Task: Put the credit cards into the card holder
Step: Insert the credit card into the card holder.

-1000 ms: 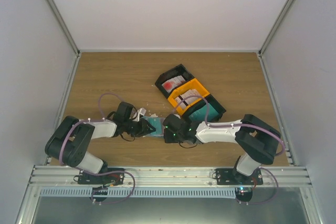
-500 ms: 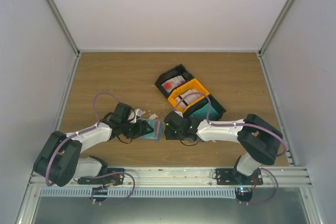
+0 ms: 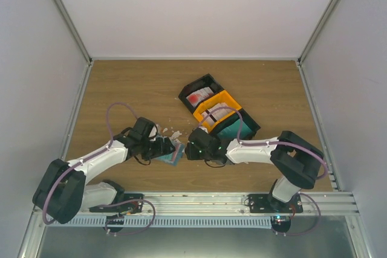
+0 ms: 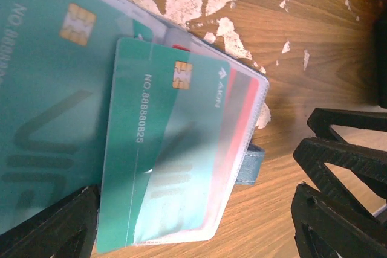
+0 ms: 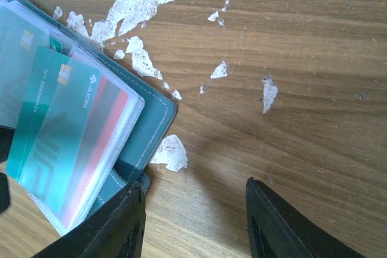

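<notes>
The blue-teal card holder (image 3: 174,153) lies open on the wood between both grippers. In the left wrist view a teal credit card (image 4: 139,149) sits partway inside a clear sleeve of the card holder (image 4: 251,167), over a red-and-white card (image 4: 245,119). Another teal card (image 4: 42,89) fills the pocket to its left. My left gripper (image 4: 196,225) is open, its jaws wide on either side of the sleeve's lower end. My right gripper (image 5: 193,222) is open over bare wood, its left finger (image 5: 109,228) at the card holder's (image 5: 154,119) corner. More cards (image 3: 195,97) lie in the trays.
A black tray (image 3: 208,81), an orange tray (image 3: 230,98) and a further black tray (image 3: 245,126) stand in a diagonal row behind the right arm. White patches of chipped surface mark the wood around the holder. Grey walls enclose the table on three sides.
Both grippers have opened. The left one has let go of the teal card, which stays in the sleeve. The left arm's elbow has swung down and to the left.
</notes>
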Robot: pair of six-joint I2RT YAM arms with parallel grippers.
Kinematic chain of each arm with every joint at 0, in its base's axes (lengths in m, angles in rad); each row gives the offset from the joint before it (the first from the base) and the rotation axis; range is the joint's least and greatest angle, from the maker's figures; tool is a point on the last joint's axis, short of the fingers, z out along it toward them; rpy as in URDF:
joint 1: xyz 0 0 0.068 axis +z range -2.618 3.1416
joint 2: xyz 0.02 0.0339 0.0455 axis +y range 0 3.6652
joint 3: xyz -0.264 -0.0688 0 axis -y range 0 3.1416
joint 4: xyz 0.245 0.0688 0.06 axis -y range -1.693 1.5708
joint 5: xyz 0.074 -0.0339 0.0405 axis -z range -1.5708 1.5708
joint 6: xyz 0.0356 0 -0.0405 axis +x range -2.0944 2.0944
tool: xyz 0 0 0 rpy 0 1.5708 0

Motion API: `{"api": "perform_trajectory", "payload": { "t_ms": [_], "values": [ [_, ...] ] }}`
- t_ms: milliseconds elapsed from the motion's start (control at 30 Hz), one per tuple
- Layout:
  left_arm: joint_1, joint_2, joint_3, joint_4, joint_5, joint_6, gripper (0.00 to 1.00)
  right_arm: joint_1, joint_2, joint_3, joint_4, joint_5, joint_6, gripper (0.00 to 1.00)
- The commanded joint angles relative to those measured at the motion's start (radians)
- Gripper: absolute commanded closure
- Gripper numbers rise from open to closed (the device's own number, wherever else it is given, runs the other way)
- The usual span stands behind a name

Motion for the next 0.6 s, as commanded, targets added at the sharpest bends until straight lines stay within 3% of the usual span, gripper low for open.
{"api": "perform_trajectory", "payload": {
  "t_ms": [0, 200, 467, 567],
  "values": [
    [-0.019, -0.015, 0.06, -0.107, -0.098, -0.027, 0.13, -0.005, -0.032, -0.042, 0.066, 0.008, -0.008, 0.53],
    [-0.036, 0.027, 0.105, -0.175, -0.186, -0.017, 0.29, -0.006, -0.062, -0.085, 0.088, 0.004, -0.004, 0.53],
    [-0.036, 0.13, 0.095, -0.102, -0.202, 0.027, 0.39, -0.007, -0.01, -0.084, 0.174, -0.093, -0.022, 0.56],
    [-0.037, 0.177, 0.11, -0.072, -0.179, 0.054, 0.48, -0.006, 0.021, -0.07, 0.213, -0.152, -0.032, 0.57]
  ]
}}
